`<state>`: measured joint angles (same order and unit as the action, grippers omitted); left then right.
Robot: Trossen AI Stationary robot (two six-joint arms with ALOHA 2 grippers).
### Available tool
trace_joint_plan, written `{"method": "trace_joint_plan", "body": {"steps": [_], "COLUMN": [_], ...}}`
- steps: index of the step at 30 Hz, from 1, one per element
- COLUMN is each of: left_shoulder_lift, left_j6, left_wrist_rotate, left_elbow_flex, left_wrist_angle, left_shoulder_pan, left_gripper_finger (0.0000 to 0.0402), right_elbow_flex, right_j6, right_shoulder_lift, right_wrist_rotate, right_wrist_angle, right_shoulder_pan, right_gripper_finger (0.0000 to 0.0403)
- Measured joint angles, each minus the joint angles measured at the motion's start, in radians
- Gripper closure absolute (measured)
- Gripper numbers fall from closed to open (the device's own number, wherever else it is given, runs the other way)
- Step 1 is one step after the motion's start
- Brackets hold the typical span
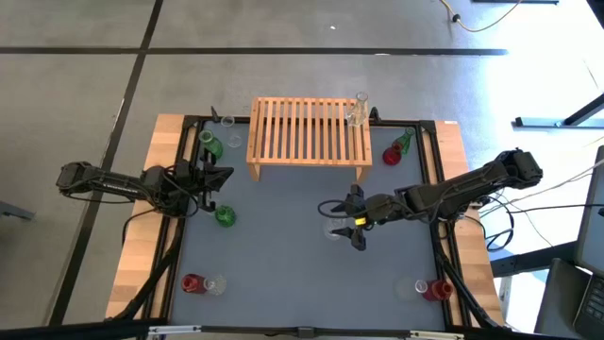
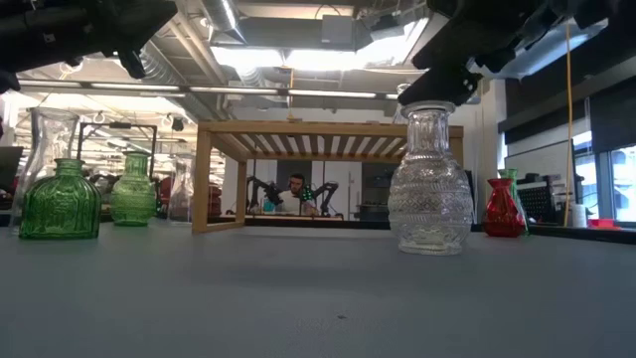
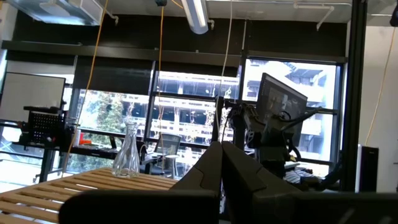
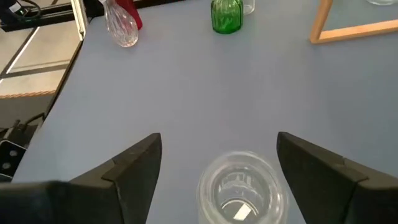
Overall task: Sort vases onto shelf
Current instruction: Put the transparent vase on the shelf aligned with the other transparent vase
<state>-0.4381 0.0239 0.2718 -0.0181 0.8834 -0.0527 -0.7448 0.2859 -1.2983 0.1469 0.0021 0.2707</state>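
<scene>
I see a grey concrete floor (image 1: 85,57) crossed by dark lines (image 1: 142,52). Beyond my table, tall windows (image 3: 180,112) face a building, fluorescent ceiling lights (image 2: 298,60) glow overhead, and a person (image 2: 295,192) sits far back.

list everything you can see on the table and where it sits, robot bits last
low light-wood slatted rack: one, pale wood, far middle of the table
clear glass vase on the rack: one, clear, rack's far right corner
green glass vases: three, one in front of the left arm, one left of the rack, one right of the rack
red glass vases: three, near left corner, near right corner, right of the rack
clear ribbed glass vase: one, clear, mid table between the right claw's fingers
left claw: shut, empty, at the table's left side
right claw: open, fingers either side of the ribbed vase's mouth
</scene>
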Motion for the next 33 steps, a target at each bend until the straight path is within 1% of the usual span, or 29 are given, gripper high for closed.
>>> {"method": "trace_joint_plan", "body": {"steps": [8,18,29,31,33], "left_shoulder_lift": [0.0,0.0,0.0,0.0,0.0], "left_j6": [0.0,0.0,0.0,0.0,0.0], "left_wrist_rotate": [0.0,0.0,0.0,0.0,0.0], "left_elbow_flex": [0.0,0.0,0.0,0.0,0.0], "left_wrist_angle": [0.001,0.0,0.0,0.0,0.0], "left_shoulder_pan": [0.0,0.0,0.0,0.0,0.0], "left_gripper_finger": [0.0399,0.0399,0.0399,0.0399,0.0399], "right_elbow_flex": [0.0,0.0,0.0,0.0,0.0], "right_j6": [-0.007,-0.007,-0.007,-0.007,-0.007], "right_shoulder_lift": [-0.03,-0.105,-0.111,-0.111,-0.111], "right_wrist_rotate": [0.028,0.008,-0.001,0.002,0.012], "right_wrist_angle": [-0.013,-0.026,-0.01,-0.01,-0.01], "right_shoulder_pan": [-0.003,-0.002,-0.002,-0.002,-0.002], "right_gripper_finger": [0.01,0.01,0.01,0.0104,0.0117]}}
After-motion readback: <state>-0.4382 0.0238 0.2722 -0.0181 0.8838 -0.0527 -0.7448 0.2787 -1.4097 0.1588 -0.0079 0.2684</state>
